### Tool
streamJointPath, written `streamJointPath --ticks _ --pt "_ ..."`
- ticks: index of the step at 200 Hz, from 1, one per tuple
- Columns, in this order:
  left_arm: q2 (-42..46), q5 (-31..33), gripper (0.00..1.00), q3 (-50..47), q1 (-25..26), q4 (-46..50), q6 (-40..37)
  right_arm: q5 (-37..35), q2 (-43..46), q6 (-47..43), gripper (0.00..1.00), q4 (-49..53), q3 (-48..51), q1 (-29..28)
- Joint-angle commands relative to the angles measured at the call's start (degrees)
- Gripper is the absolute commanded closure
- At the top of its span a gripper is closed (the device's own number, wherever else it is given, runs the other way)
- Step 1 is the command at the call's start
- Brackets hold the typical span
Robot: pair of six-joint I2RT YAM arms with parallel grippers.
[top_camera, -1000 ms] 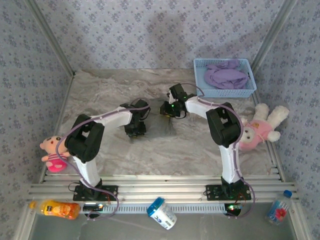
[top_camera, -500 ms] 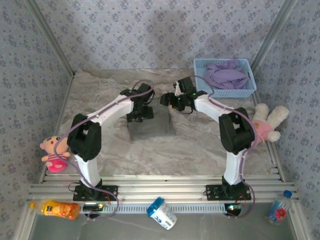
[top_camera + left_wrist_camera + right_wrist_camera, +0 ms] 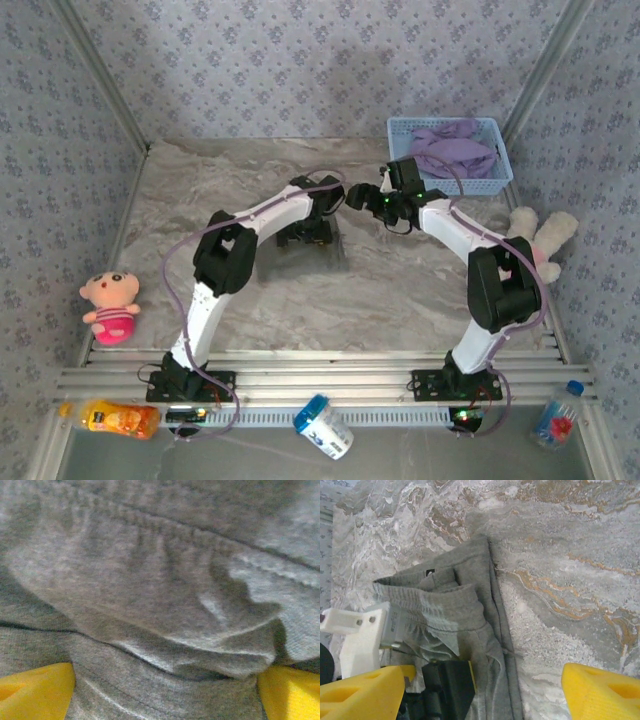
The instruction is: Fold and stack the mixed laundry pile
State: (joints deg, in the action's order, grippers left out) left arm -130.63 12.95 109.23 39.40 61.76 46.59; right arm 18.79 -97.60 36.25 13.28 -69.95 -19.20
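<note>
Left wrist, hand [image 3: 164, 692] open against gray garment [image 3: 150, 580]

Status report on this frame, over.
Left end effector open, pressed into plain gray garment. Right end effector open, over marble table beside it. Lavender-purple T-shirt bunched in light blue plastic basket. Nothing obstructing.

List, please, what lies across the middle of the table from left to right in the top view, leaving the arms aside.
doll → gray garment → white plush
</note>
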Motion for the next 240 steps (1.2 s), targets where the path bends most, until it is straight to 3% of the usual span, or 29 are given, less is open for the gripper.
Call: streamJointPath --ticks 1,61,95,133,156,195,240 --pt "-2.0 3.7 0.04 -2.6 -3.9 4.9 -2.6 -1.1 2.3 0.3 0.16 0.2 0.8 0.5" --pt "3.4 5.2 0.03 -12.6 -21.2 -2.0 -18.0 -2.8 2.2 0.3 0.16 2.6 0.9 1.8" --pt "3.0 4.4 0.04 -11.1 -30.3 -3.2 -22.8 -3.1 1.2 -1.5 0.16 5.4 -0.5 3.1" --pt "0.2 3.3 0.06 -5.9 -36.4 -2.9 -29.3 -4.1 -0.4 -2.3 0.17 8.8 -3.3 4.2" --pt "-0.4 4.9 0.07 -4.6 -39.4 -0.9 -35.5 -5.3 -1.0 -2.3 0.17 9.6 -5.4 4.8" --pt "4.9 13.0 0.07 -8.1 -41.7 -1.6 -41.0 -6.6 -1.6 -2.7 0.17 10.2 -8.0 5.1" --pt "10.8 1.0 0.07 -5.6 -36.7 -2.7 -32.8 -5.9 -3.5 -3.0 0.17 10.5 -9.7 5.4"
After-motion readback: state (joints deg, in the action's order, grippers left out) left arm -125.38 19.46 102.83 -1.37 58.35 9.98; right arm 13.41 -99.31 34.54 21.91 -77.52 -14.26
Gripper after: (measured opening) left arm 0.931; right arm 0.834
